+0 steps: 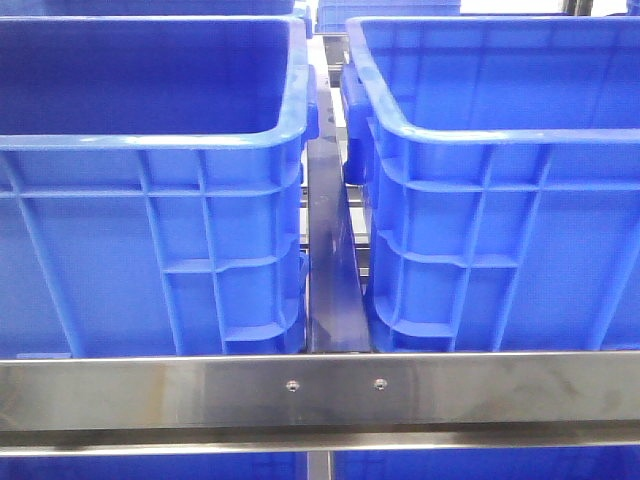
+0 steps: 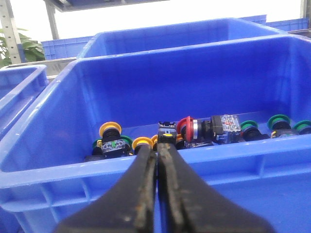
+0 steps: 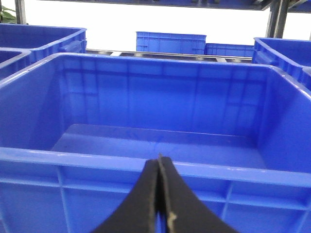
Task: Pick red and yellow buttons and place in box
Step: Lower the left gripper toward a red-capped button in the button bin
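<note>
Left claw: fingers pressed together, nothing between them, poised just outside the near rim of the button bin. Right claw: likewise clenched and empty, facing the bare box. Buttons lie along the bin floor near the front wall: a yellow button, a second yellow-capped one, a red button, green ones beyond. Judgement: light, rigid plastic, glossy round caps likely slippery; pinch the squarer black body behind the cap.
</note>
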Robot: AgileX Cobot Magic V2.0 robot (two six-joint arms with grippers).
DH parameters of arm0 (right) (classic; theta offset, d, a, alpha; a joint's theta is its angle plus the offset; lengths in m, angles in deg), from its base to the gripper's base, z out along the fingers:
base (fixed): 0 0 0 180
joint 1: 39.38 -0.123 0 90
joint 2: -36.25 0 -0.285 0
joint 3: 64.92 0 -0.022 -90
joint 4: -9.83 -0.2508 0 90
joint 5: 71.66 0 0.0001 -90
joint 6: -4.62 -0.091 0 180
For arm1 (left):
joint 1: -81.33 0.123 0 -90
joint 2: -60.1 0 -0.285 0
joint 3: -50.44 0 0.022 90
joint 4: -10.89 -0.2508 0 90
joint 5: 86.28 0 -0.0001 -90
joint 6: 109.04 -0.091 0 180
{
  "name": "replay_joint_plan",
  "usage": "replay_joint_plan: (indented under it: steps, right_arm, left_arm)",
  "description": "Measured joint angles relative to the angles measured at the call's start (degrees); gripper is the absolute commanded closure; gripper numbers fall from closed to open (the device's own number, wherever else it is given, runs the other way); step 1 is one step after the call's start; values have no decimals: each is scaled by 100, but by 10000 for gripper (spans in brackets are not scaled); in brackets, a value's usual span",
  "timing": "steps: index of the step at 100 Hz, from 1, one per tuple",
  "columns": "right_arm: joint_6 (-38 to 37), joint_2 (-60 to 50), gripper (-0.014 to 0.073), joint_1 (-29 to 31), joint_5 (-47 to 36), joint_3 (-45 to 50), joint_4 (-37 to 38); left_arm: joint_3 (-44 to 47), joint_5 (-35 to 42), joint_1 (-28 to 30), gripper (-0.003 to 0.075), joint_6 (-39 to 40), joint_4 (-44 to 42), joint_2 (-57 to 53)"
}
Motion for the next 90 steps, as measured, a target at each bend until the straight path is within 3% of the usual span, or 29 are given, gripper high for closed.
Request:
replay_joint_plan:
  steps: [45,67,90]
  right_arm:
    - [0,0,661,0,0,0,0]
    - [0,0,661,0,0,0,0]
    - [0,0,661,0,0,0,0]
  left_arm:
    - [-81,-77,0,739,0,0,0]
    - [-1152,-1079,0,739,0,213,144]
    - [-3043,-2851,0,739,0,271,1537]
